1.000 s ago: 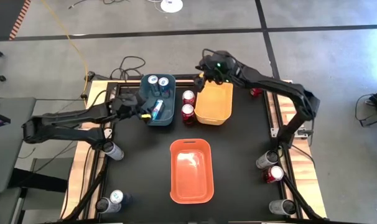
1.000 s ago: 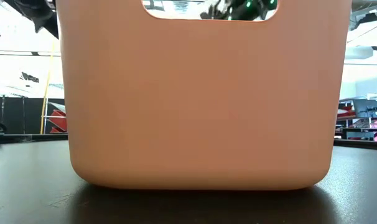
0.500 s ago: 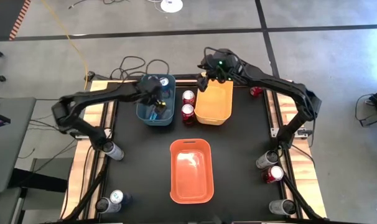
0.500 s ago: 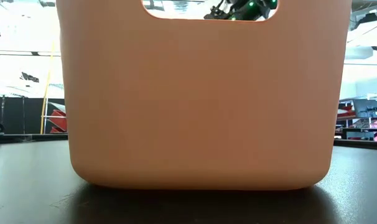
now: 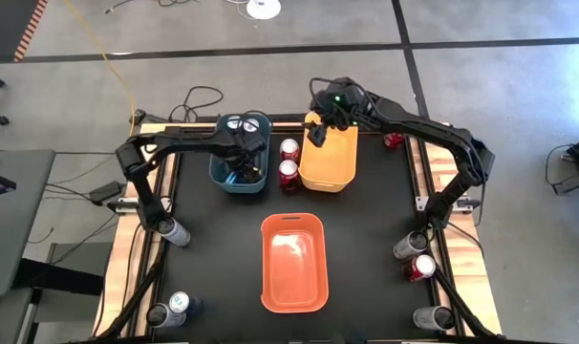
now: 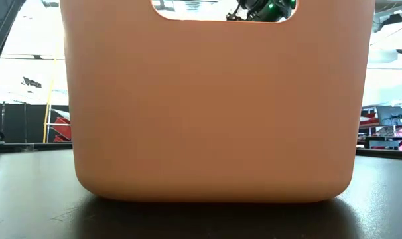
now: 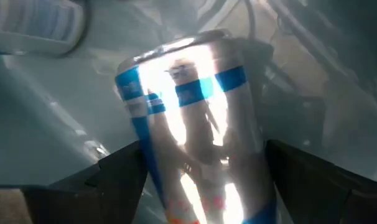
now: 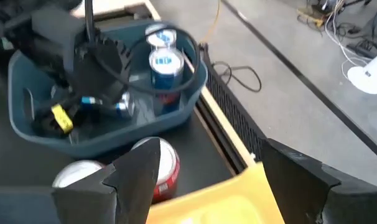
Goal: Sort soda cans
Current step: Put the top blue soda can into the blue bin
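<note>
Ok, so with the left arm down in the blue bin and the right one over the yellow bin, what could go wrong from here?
The blue can at the left gripper lies tilted in the blue bin near two upright cans; pulling out could topple them. The open right gripper hovers at the yellow bin's corner, beside two red cans; descending could clip either.

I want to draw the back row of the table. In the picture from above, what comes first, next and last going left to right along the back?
Blue bin with the left gripper over it → two red cans → yellow bin.
</note>
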{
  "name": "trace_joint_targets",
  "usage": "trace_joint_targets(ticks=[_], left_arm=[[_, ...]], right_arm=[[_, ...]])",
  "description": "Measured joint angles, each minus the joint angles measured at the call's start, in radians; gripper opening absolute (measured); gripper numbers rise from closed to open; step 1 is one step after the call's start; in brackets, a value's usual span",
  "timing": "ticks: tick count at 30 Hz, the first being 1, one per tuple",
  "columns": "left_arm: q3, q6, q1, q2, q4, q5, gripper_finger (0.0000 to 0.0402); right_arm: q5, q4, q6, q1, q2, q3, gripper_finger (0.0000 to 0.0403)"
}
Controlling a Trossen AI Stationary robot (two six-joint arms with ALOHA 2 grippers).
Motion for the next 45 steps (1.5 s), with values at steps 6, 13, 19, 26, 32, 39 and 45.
trace_joint_targets(ticks=[6,13,19,26,32,39,45], left_arm=[[0.001,0.001,-0.002,0.007,0.011,0.001,0.0260],[0.042,0.013,-0.023,-0.010,0.000,-0.049,0.0225],[0.112,0.080,-0.069,-0.094,-0.072,-0.167,0.0225],[0.138,0.232,-0.144,-0.265,-0.042,-0.185,0.0225],[0.138,0.386,-0.236,-0.366,0.062,-0.207,0.0225],[0.137,0.511,-0.325,-0.392,0.155,-0.209,0.0225],[0.137,0.521,-0.352,-0.392,0.179,-0.209,0.0225]], right_arm=[[0.001,-0.035,-0.029,-0.002,-0.022,0.000,0.0295],[0.001,-0.022,-0.044,-0.023,-0.078,0.000,0.0295],[0.002,-0.053,-0.036,-0.032,-0.115,0.000,0.0295],[-0.291,-0.053,0.026,-0.029,-0.113,-0.033,0.0295],[-0.412,0.150,0.144,0.015,-0.118,-0.210,0.0295],[-0.417,0.466,0.242,0.079,-0.125,-0.395,0.0295],[-0.366,0.621,0.212,0.158,-0.162,-0.456,0.0295]])
